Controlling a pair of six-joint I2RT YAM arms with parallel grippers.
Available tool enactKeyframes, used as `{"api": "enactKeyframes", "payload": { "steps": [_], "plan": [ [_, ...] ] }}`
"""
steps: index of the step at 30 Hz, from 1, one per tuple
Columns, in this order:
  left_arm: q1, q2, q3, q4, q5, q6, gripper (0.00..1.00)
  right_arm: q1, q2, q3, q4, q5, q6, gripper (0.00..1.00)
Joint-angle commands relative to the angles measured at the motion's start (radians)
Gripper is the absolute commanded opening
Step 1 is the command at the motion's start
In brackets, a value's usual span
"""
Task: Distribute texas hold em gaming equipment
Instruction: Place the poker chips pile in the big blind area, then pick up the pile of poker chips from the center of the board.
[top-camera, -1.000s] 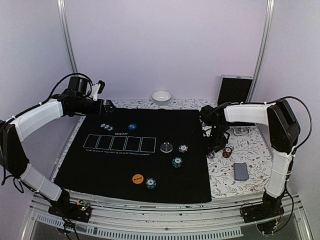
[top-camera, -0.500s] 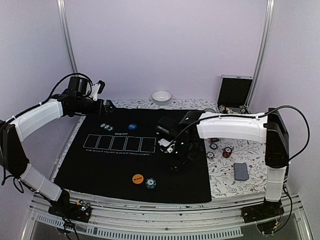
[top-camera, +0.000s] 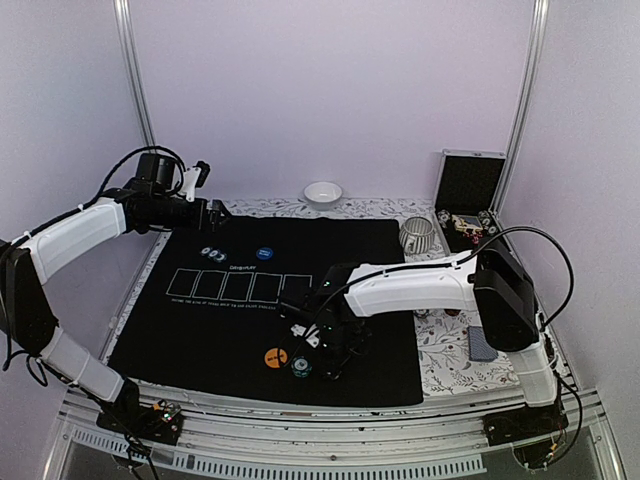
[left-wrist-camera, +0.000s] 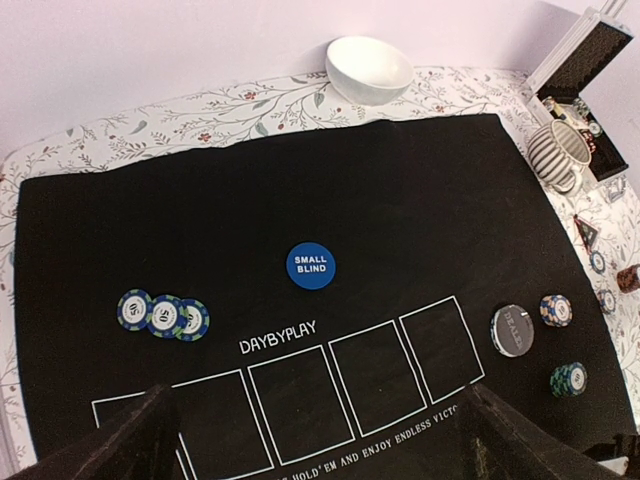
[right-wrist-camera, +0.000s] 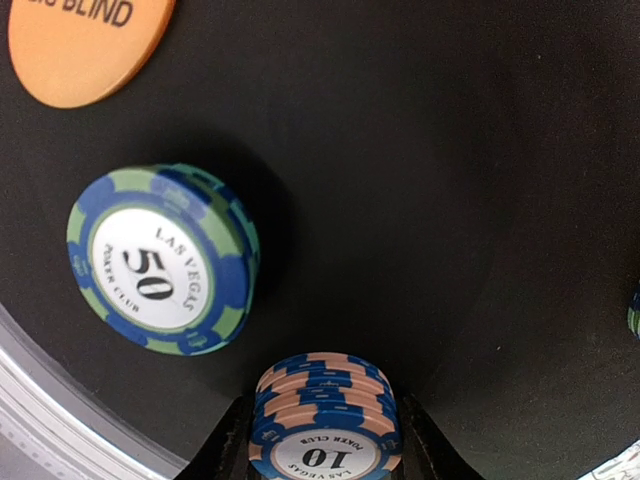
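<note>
My right gripper (top-camera: 329, 360) reaches over the near middle of the black poker mat (top-camera: 200, 330). It is shut on a small stack of blue-and-orange "10" chips (right-wrist-camera: 325, 425), held between its fingers. Just beside it stands a green-and-blue "50" chip stack (right-wrist-camera: 160, 260) (top-camera: 302, 367), with the orange big-blind disc (right-wrist-camera: 85, 40) (top-camera: 276, 356) further left. My left gripper (left-wrist-camera: 320, 470) hovers open over the mat's far left, holding nothing. Below it lie the blue small-blind disc (left-wrist-camera: 311, 266), three fanned chips (left-wrist-camera: 163, 315), the dealer button (left-wrist-camera: 511, 330) and two more chip stacks (left-wrist-camera: 556, 310).
A white bowl (top-camera: 323, 192) sits at the back on the floral cloth. A ribbed mug (top-camera: 418, 234) and an open black case (top-camera: 470, 190) stand at the back right. A blue-grey card deck (top-camera: 478, 345) lies on the right, partly behind my right arm.
My right arm has swung from the right side of the table across the mat to its near middle, carrying the chip stack. The left arm has not moved.
</note>
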Motion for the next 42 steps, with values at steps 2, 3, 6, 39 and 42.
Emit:
{"api": "enactKeyframes", "payload": {
  "steps": [2,3,6,39,42],
  "plan": [
    [0.009,-0.025,-0.008,0.001,0.000,0.015,0.98,0.005,0.027,0.020,0.002,0.033,0.008,0.14],
    [0.009,-0.024,-0.008,0.001,0.000,0.016,0.98,0.005,0.030,0.020,-0.004,0.041,0.006,0.28],
    [0.008,-0.024,-0.008,0.001,-0.003,0.017,0.98,0.006,0.032,0.018,-0.019,0.057,0.005,0.46],
    [0.010,-0.016,-0.009,0.001,0.002,0.016,0.98,-0.543,-0.445,-0.342,0.066,0.101,0.027,0.79],
    [0.010,-0.015,-0.010,0.001,0.002,0.017,0.98,-0.583,-0.400,-0.357,0.100,0.094,0.001,0.80]
  ]
}}
